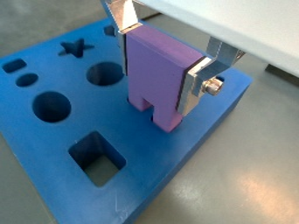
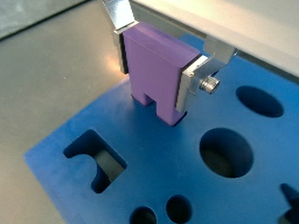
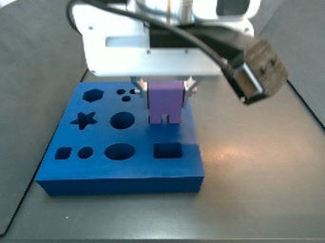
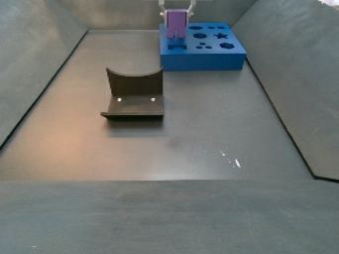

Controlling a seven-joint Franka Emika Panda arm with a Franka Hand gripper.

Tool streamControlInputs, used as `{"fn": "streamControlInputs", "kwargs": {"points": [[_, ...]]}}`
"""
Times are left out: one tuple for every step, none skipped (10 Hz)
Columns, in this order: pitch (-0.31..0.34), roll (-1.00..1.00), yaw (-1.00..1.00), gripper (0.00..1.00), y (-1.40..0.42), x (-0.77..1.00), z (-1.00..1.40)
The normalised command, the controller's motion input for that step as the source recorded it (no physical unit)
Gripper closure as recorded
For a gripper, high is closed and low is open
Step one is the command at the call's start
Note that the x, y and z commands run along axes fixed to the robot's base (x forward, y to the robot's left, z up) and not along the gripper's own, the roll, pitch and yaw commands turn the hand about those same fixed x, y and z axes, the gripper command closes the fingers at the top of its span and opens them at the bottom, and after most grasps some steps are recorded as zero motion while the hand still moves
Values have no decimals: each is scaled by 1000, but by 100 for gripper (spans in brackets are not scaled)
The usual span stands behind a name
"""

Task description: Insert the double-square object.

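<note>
My gripper (image 1: 160, 61) is shut on the double-square object (image 1: 158, 74), a light-purple block held upright with its two prongs pointing down. Both silver fingers (image 1: 195, 84) clamp its sides. It also shows in both wrist views (image 2: 156, 74) and in both side views (image 3: 165, 102) (image 4: 175, 22). The prong tips hang at the top face of the blue board (image 1: 176, 166), near one edge; I cannot tell whether they touch it. The board has a square hole (image 1: 96, 159), a notched cutout (image 2: 96, 157), round holes (image 2: 225, 150) and a star hole (image 1: 75, 47).
The blue board (image 4: 205, 62) lies at the far end of the dark floor. The fixture (image 4: 133, 96) stands mid-floor, apart from the board. Grey walls slope up along both sides (image 4: 40, 89). A camera (image 3: 258, 68) hangs on the wrist beside the gripper.
</note>
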Motion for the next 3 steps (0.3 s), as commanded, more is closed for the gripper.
{"fn": "streamControlInputs", "kwargs": {"points": [[-34, 14, -114, 100, -14, 100, -557], [-57, -41, -71, 100, 0, 46, -180], [0, 0, 0, 100, 0, 0, 0]]}}
